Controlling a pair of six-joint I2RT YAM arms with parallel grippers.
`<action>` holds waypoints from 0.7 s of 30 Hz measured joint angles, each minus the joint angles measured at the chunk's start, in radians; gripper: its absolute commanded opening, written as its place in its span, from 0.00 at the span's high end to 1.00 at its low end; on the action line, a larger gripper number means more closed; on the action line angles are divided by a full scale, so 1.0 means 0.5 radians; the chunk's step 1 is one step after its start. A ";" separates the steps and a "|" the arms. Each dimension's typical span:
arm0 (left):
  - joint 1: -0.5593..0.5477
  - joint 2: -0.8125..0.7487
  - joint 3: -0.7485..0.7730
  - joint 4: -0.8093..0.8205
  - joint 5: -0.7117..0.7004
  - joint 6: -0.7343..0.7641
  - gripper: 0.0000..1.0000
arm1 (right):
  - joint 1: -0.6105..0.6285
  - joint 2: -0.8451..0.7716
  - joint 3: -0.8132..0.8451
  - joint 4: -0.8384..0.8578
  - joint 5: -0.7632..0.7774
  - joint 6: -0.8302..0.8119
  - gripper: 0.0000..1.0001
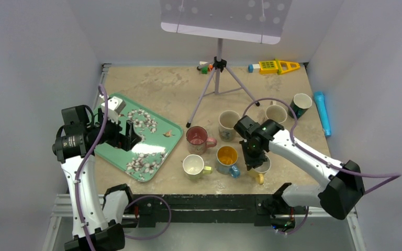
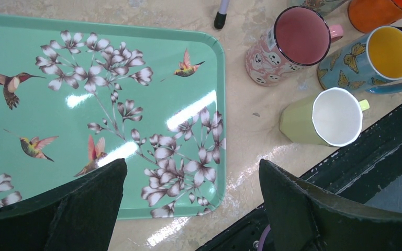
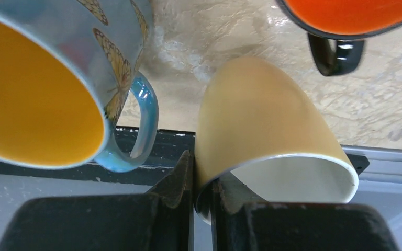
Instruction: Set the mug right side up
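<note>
A robotics lab cell: plain white walls [image 1: 31, 52] box in the counter [image 1: 162, 89], with a tripod [image 1: 219, 78] standing beyond the right claw [image 1: 255, 165].

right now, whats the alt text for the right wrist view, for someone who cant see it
The right gripper pinches the rim of a tilted tan mug, white inside, its mouth toward the camera. A blue butterfly mug with a yellow interior fills the left; an orange-lined mug with a black handle shows at top right.

the tray [image 1: 158, 148] lies left of the mug cluster [image 1: 226, 156]; a tripod [image 1: 218, 78] stands behind it, toys [image 1: 275, 66] at the far edge, the tipped mug [image 1: 262, 171] nearest, at the cluster's right.
</note>
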 measured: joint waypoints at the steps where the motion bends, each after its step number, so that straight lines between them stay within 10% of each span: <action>1: 0.000 0.000 0.000 0.000 -0.001 0.000 0.00 | 0.000 0.020 -0.032 0.021 -0.021 -0.009 1.00; 6: 0.000 0.001 0.000 0.000 -0.006 0.000 0.00 | 0.000 0.169 -0.111 0.235 -0.101 -0.077 0.99; 13: 0.000 0.002 0.000 -0.001 -0.019 0.006 0.00 | -0.005 0.228 -0.127 0.328 -0.109 -0.113 0.44; 21: 0.000 0.039 0.000 0.000 -0.021 0.006 0.00 | -0.005 0.031 0.014 0.143 0.041 -0.087 0.31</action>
